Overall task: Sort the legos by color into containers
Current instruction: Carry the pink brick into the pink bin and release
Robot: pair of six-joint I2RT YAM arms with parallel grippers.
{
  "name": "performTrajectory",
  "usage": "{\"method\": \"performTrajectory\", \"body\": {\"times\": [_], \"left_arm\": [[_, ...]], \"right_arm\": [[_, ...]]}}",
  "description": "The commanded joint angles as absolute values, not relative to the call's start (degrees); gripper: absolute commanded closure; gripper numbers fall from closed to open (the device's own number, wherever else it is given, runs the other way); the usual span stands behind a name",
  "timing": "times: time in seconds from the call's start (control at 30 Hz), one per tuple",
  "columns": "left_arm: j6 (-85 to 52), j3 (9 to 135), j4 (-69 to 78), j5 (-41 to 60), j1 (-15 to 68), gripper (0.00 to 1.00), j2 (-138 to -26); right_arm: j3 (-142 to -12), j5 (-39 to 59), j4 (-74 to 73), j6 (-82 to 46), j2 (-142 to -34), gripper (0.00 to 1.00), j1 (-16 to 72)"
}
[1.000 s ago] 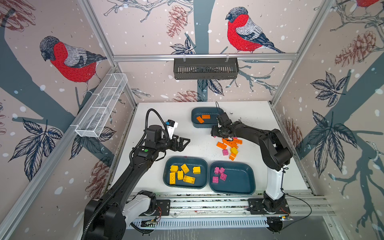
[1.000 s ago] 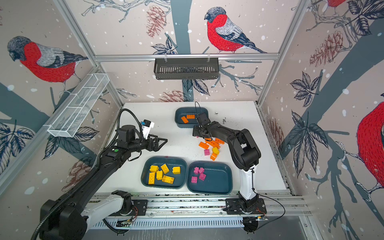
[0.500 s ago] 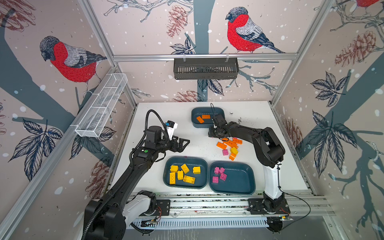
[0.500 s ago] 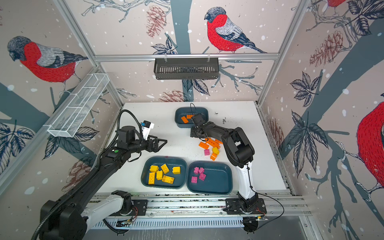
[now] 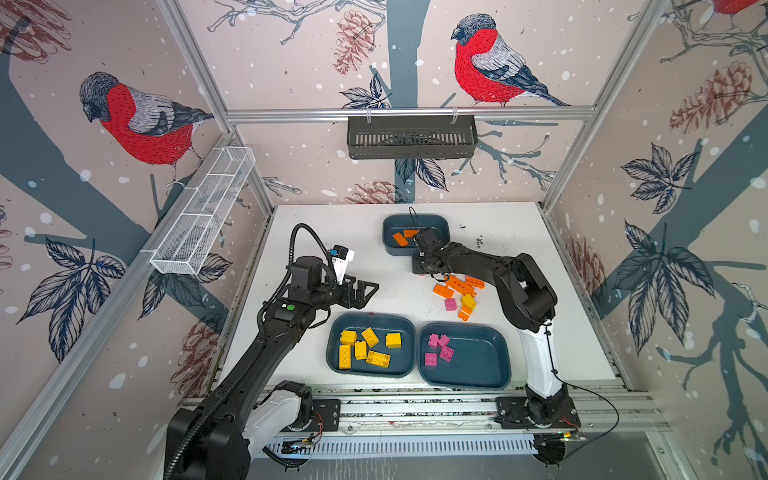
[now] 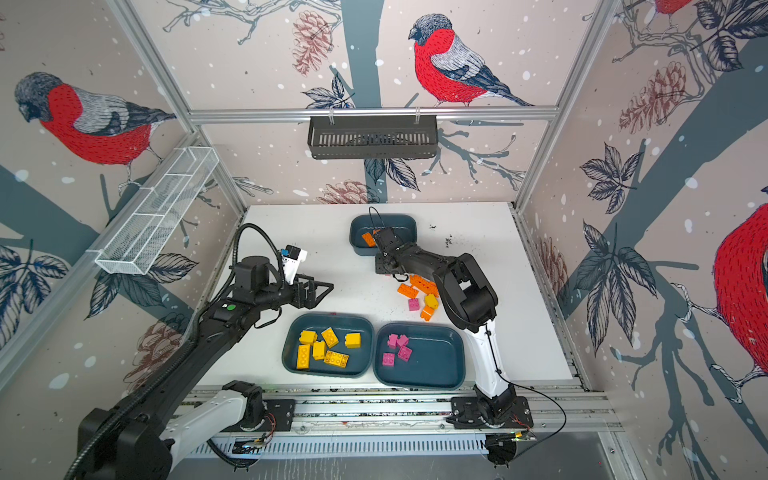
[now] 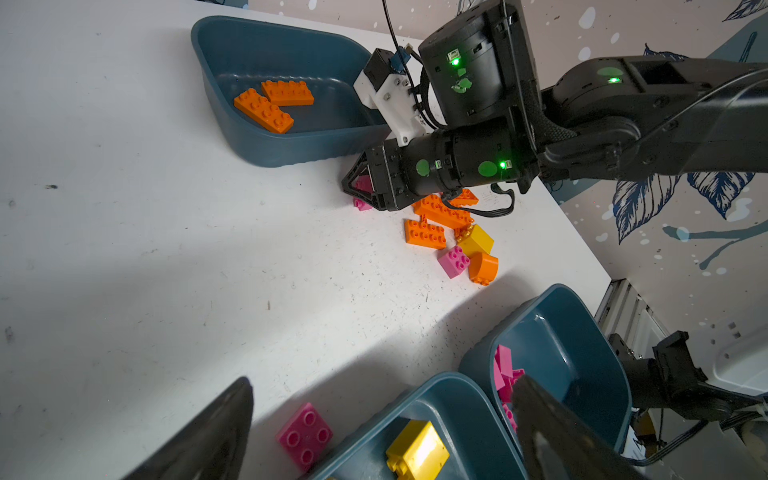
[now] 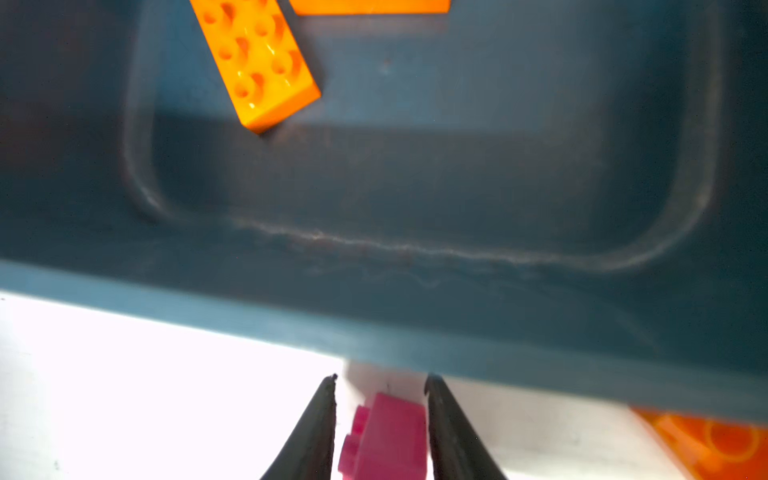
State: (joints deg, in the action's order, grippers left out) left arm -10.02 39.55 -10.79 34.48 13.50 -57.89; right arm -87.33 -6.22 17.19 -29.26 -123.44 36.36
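Near the front wall of the small teal container [image 5: 441, 223], which holds two orange legos [image 5: 400, 239], my right gripper [image 8: 382, 378] is low on the table. Its fingers are closing on the sides of a pink lego [image 8: 390, 436]; the same pink lego [image 7: 362, 183] shows at its jaws in the left wrist view. Loose orange, yellow and pink legos [image 5: 457, 287] lie just in front of that wrist. My left gripper [image 5: 365, 291] hovers open and empty above the far edge of the container with yellow legos [image 5: 337, 328]. A pink lego [image 7: 305, 434] lies on the table beside that container.
A third teal container [image 5: 492, 376] with several pink legos stands at the front right, touching the yellow one. A black slotted basket [image 5: 411, 137] hangs on the back wall and a white wire basket [image 5: 203, 212] on the left wall.
My right gripper has moved left, away from the loose pile and along the front of the small container, and its jaws have narrowed around the pink lego. The left arm has stayed put.
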Motion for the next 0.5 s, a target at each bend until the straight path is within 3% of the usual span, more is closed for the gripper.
{"method": "performTrajectory", "body": {"times": [0.0, 0.23, 0.47], "left_arm": [[-9.15, 39.27, -9.83, 34.95, 13.25, 0.04, -57.49], [-9.05, 38.76, -9.58, 35.13, 13.14, 0.04, -57.22], [-8.96, 39.49, -9.39, 35.67, 12.99, 0.04, -57.22]], "right_arm": [[-87.8, -9.85, 18.92, -26.85, -123.58, 0.67, 36.96], [-86.33, -11.81, 19.42, -25.26, -122.4, 0.8, 36.82], [-81.14, -7.52, 18.15, -19.76, -113.46, 0.81, 36.89]]}}
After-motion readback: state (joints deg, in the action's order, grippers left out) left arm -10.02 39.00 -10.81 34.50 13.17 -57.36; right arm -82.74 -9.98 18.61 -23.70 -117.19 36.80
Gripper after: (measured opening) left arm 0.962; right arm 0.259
